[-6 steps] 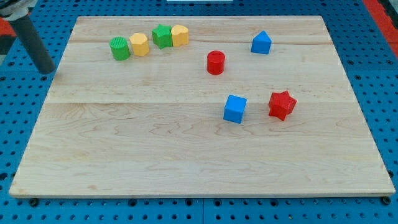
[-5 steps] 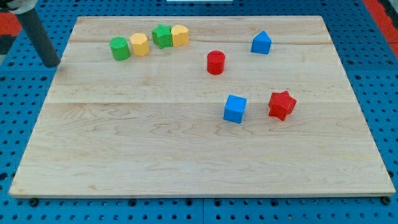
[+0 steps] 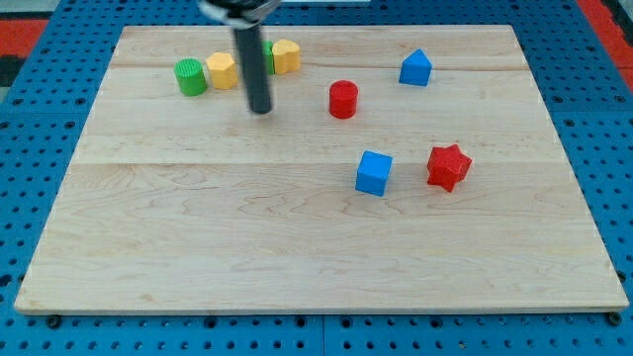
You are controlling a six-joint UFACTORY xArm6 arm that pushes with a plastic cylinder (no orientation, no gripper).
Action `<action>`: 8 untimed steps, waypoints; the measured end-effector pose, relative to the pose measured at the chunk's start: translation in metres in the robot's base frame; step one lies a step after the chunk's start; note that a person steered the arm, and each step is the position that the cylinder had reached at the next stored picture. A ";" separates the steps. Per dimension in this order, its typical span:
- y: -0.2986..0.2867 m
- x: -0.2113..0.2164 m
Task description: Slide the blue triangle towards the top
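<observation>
My tip carries no pincer and rests on the pale wooden bench, set on blue pegboard, while the blue triangle sits apex-up near the view's top right.

We see our single arm only as a straight dark rod coming down from the view's top edge, left of centre. Its upper end, a wider dark and pale collar, is cut off by the frame. The rod leans very slightly, its lower end a touch further to the view's right than its top. My tip sits at the very bottom of the rod. No other part of the arm shows.
</observation>
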State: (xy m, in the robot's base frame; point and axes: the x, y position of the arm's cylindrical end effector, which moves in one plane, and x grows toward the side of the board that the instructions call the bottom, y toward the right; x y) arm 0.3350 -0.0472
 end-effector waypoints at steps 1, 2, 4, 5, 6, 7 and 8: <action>0.059 -0.025; 0.117 -0.023; 0.097 0.006; 0.119 0.027; 0.124 0.011; 0.130 0.006; 0.164 0.006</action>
State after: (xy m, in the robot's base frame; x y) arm 0.3406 0.1168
